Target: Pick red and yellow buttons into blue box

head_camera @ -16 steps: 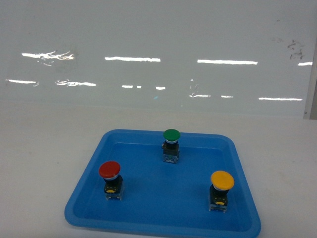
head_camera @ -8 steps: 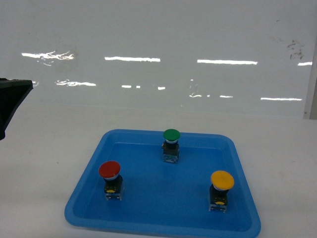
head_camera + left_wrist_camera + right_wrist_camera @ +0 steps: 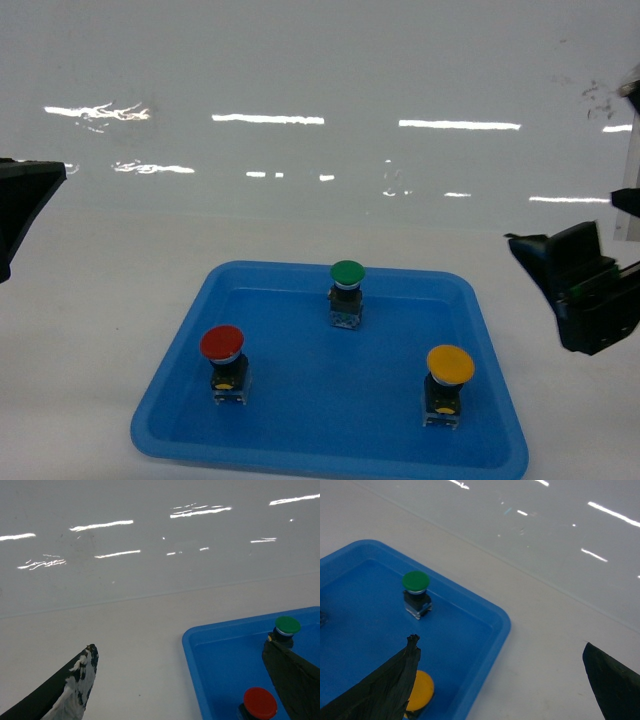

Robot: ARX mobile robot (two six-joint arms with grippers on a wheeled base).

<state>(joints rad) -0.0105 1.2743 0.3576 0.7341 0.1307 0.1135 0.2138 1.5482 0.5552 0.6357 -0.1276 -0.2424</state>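
On the white desk [image 3: 90, 330] sits a shallow blue tray [image 3: 470, 300] holding three push-button switches, each upright on its block body: the red button [image 3: 222, 344] near the front left, the yellow button [image 3: 450, 364] near the front right, and a green button [image 3: 347, 273] at the back middle, all well apart from one another. No blue box shows in any view, so where the drop goes cannot be told. The right hand [image 3: 585, 290] hangs at the right edge of the head view, beside the tray's right rim, up and to the right of the yellow button; its wrist view shows the fingers spread wide with nothing between them and the yellow cap [image 3: 418, 691] peeking out by the left finger. The left hand [image 3: 20, 200] shows only as a dark corner at the far left, well apart from the tray, its fingers likewise spread in the wrist view, the red cap [image 3: 260, 703] low to the right. Each button stands with its axis vertical, so a grasp from above suits; the right hand looks nearer its target. Against half a second ago, the right hand has newly entered the head view, while the left sits as before; a second ago neither showed.
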